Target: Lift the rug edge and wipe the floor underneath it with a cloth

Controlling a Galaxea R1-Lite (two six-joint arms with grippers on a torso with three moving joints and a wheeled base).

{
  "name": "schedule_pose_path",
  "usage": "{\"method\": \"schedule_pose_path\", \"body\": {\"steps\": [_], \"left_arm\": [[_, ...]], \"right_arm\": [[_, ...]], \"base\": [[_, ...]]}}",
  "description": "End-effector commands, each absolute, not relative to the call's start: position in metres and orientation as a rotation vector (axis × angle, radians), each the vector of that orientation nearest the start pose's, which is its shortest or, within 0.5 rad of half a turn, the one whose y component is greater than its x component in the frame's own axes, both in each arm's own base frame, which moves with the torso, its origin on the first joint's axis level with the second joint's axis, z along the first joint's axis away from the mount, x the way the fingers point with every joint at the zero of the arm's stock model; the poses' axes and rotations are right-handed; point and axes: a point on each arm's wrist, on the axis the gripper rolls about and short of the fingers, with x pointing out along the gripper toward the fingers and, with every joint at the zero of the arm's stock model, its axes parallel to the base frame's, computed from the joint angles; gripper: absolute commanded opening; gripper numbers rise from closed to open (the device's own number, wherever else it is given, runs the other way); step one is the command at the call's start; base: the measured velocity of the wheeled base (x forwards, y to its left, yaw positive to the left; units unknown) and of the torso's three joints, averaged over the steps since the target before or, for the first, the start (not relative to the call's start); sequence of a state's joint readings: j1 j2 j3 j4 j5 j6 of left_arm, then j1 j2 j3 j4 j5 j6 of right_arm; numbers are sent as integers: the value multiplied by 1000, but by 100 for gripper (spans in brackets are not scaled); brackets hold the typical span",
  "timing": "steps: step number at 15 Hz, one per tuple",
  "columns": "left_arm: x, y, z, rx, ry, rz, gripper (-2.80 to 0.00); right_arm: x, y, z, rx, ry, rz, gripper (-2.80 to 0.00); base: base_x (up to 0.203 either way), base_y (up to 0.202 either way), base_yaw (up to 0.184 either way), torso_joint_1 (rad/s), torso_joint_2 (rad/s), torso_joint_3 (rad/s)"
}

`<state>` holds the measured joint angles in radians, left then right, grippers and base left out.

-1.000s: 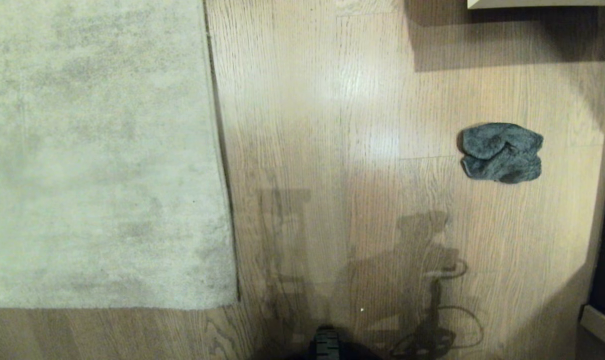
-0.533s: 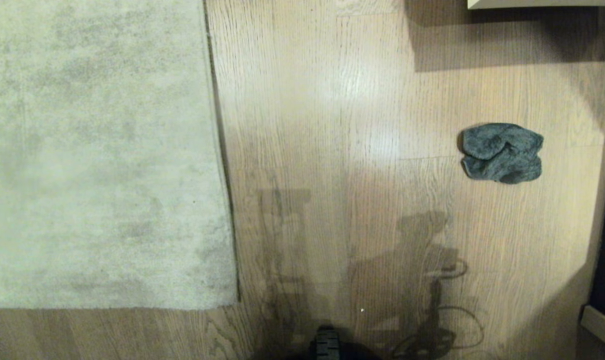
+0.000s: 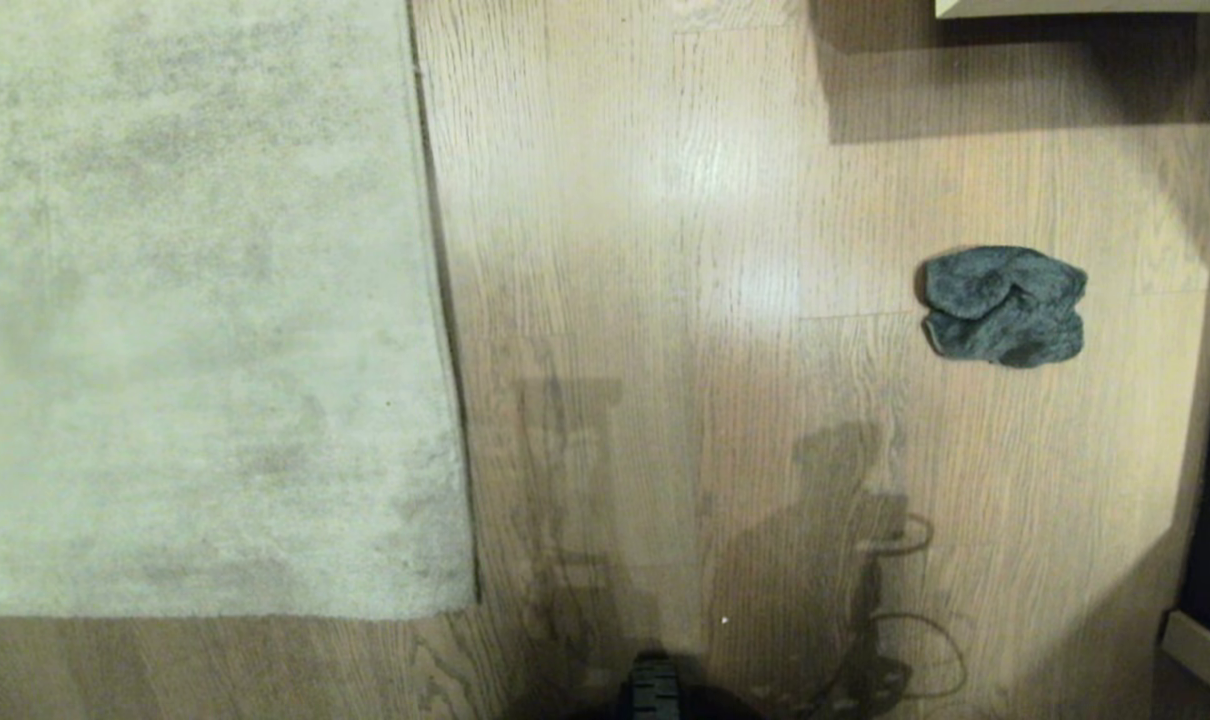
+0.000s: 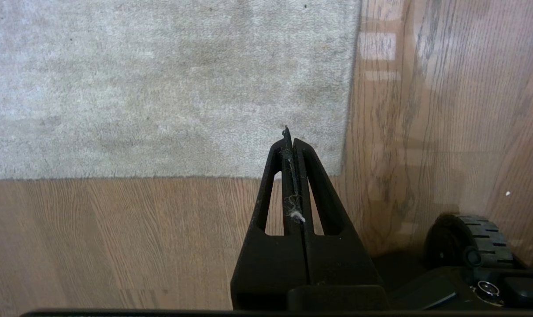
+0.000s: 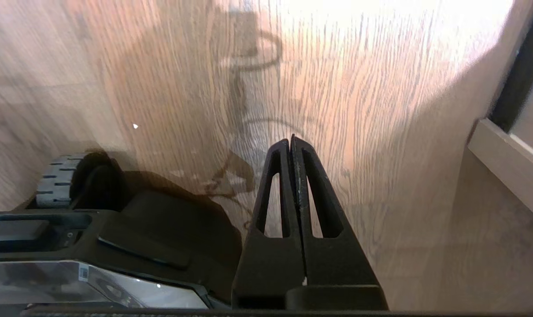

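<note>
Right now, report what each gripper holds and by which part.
Nothing is held. The left gripper is shut and empty above the pale beige-grey rug corner; the right gripper is shut and empty. The dark grey-teal fuzzy cloth lies untouched on the wood-grain floor.

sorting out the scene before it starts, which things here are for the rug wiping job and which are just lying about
For the job:
- rug, lying flat
- wood plank floor
- dark grey cloth, crumpled on the floor, away from the rug
- left pincer and right pincer, both shut and empty

Just there:
- pale furniture edge
- robot base wheel
</note>
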<state>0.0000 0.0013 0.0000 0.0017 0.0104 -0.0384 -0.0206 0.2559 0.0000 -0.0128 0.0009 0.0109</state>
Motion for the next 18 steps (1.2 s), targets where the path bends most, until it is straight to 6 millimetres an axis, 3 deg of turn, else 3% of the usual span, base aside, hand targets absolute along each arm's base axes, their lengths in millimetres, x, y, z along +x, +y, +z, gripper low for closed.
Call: {"method": "schedule_pose_path", "body": {"steps": [1, 18], "left_arm": [[-23, 0, 75, -38, 3, 11, -280], [-23, 0, 75, -38, 3, 11, -280]], "right_arm": [[-5, 0, 80, 13, 209, -16, -280], [-23, 0, 77, 14, -13, -3, -280]], "base": [[0, 0, 0, 0, 0, 0], [0, 0, 0, 0, 0, 0]]}}
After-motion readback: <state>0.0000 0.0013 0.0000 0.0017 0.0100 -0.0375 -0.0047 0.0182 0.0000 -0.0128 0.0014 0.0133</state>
